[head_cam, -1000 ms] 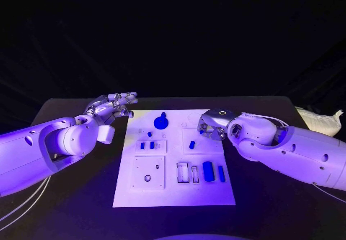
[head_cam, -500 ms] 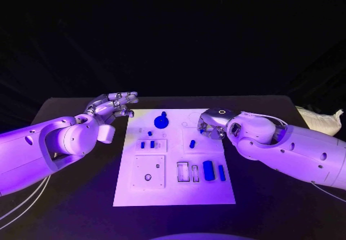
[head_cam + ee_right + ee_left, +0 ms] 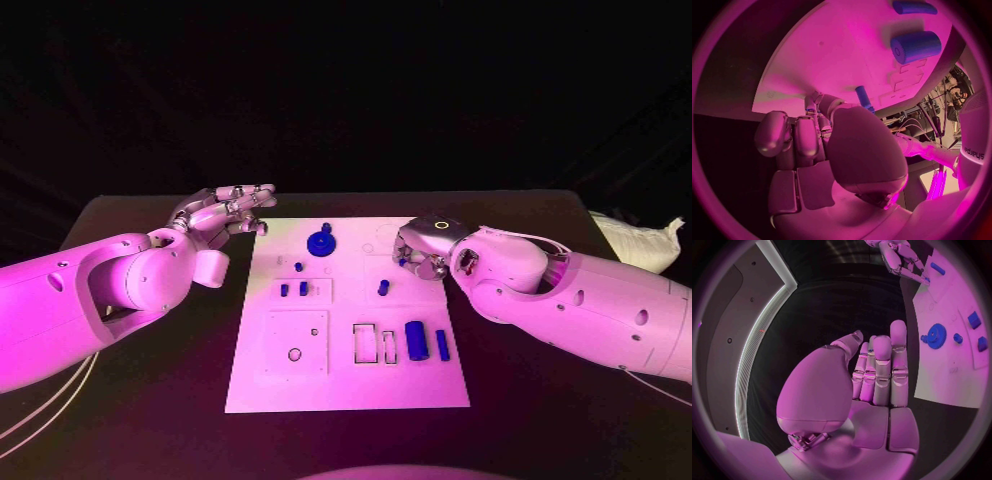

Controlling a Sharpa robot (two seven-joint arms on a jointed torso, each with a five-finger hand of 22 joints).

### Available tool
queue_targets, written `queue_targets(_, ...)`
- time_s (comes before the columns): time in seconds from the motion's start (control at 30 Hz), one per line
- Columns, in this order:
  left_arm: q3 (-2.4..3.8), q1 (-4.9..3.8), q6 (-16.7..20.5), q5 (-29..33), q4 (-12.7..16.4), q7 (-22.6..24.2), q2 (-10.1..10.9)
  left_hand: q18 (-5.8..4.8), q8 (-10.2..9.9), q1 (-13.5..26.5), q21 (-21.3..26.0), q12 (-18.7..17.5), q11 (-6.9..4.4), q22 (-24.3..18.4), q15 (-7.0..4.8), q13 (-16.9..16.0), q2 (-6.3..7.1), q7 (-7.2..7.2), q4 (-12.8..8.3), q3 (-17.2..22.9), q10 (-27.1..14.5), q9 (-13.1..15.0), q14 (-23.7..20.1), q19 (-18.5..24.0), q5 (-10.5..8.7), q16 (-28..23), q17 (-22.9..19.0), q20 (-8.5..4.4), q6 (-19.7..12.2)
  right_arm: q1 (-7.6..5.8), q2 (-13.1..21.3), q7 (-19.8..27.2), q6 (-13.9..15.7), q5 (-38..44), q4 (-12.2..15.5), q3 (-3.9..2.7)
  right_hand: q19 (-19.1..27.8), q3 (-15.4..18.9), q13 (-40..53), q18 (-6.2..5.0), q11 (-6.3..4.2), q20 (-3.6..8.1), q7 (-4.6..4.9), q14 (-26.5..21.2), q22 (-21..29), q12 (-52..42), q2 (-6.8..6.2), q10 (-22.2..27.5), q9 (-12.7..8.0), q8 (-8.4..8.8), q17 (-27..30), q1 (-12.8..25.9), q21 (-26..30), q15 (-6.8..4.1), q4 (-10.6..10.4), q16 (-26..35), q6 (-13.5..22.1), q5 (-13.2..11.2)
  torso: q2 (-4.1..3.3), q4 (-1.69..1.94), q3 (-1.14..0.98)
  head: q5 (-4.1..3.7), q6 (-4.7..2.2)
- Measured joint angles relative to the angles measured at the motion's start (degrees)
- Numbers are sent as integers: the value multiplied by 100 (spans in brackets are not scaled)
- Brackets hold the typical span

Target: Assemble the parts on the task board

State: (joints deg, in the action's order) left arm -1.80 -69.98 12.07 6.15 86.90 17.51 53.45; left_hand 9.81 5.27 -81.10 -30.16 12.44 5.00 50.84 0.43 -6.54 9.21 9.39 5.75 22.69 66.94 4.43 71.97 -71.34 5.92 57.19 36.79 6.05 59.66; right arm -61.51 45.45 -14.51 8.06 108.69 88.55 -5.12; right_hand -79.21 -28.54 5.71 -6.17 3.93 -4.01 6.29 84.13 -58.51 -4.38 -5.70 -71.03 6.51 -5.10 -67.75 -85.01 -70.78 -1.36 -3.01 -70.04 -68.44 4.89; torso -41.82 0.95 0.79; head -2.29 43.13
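Note:
The white task board (image 3: 346, 385) lies in the middle of the black table. A blue gear (image 3: 320, 242) sits at its far end, with a small peg (image 3: 299, 267) and two small blue blocks (image 3: 293, 290) nearer. A blue peg (image 3: 384, 288) stands mid-board; a thick blue cylinder (image 3: 417, 341) and a thin bar (image 3: 443, 346) lie at the right. My right hand (image 3: 418, 252) hovers over the board's far right part, fingers curled in around a small blue peg; the mid-board peg (image 3: 862, 96) is just beyond its fingertips. My left hand (image 3: 224, 212) floats left of the board, fingers straight, holding nothing.
Several empty recessed slots (image 3: 296, 345) mark the board's near half. The black table (image 3: 144, 380) stretches to both sides. A pale bundle (image 3: 635, 238) lies at the table's far right edge. In the left wrist view the gear (image 3: 934, 335) and my right hand (image 3: 901, 257) show.
My right arm has stayed in place over the board's far part. The left hand and the parts have not moved.

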Motion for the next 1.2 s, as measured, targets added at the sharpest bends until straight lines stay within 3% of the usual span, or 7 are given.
queue_targets(0.13, 0, 0, -1, -14, 1, -4, 0, 0, 0, 0, 25, 0, 12, -10, -3, -5, 0, 0, -10, 9, -12, -5, -3, 0, 0, 0, -5, 0, 0, 13, 47, -40, 151, 8, 79, 4, -20, -3, -9, 1, 0, -21, -6, 0, -11, 12, 14, 0, 10, -1, 0, 79, -24, 0, 3, 0, -8, 1, 4, 1, -1, -4, 0)
queue_targets(0.23, 0, 0, -2, -27, 1, -9, 0, 0, 0, 0, 43, 43, 10, -16, -29, -14, 0, 0, -80, 17, -51, -10, -31, 0, 0, -22, -42, 0, 0, 13, 81, -51, 261, -9, 138, -1, -20, -8, -22, 0, -77, -21, -6, 0, -11, 44, 12, -79, 15, -1, 1, 180, -24, 1, 8, -15, -7, -62, 5, 0, 0, -4, -3)
queue_targets(0.53, 0, 0, -10, -75, 2, -34, 2, 0, 0, 0, 43, 43, 10, -23, -11, -14, 0, 0, -80, 17, -51, -10, -49, 0, 0, -22, -49, 0, 0, 9, 262, -62, 524, -183, 365, -65, -20, -8, -43, 1, -119, -21, -7, 0, -23, 45, -11, -122, 80, 3, 1, 293, -24, 1, 9, -20, -5, -147, 2, -7, -2, -7, -20)
queue_targets(0.77, 0, 0, -13, -96, 3, -54, 10, 0, 0, 0, 43, 43, 10, -23, -11, -20, 0, 0, -96, 1, -51, -17, -49, 0, 0, -22, -57, 0, -1, 8, 399, -77, 616, -380, 730, -119, -20, -8, -46, 1, -119, -21, -7, 0, -22, 45, -11, -123, 83, 9, 2, 293, -23, 2, 9, -20, -4, -150, -2, -7, -3, 4, -16)
queue_targets(0.97, 0, 0, -19, -103, -6, -67, -6, -1, 0, 0, 43, 43, 30, -28, -11, -20, 0, 0, -96, 1, -71, -17, -49, 0, 0, -22, -65, 0, -1, 24, 239, -74, 669, -551, 1093, -135, -20, -7, -52, 0, -119, -21, -7, 0, -17, 45, -11, -123, 87, 27, 13, 293, -23, 2, 9, -20, -2, -162, -1, 4, -3, 81, -19)
queue_targets(1.2, 0, 0, -32, -108, -14, -77, -61, -1, 0, 0, 43, 43, 30, -28, -11, -19, -1, 0, -96, 1, -71, -16, -49, 0, 0, -22, -65, 0, -1, 160, -139, -33, 684, -680, 1346, -136, -20, -7, -63, 0, -110, -21, -3, 0, -3, 67, -13, -130, 88, 39, 14, 292, -23, 2, 9, -20, 5, -172, 4, 20, 7, 302, 12)
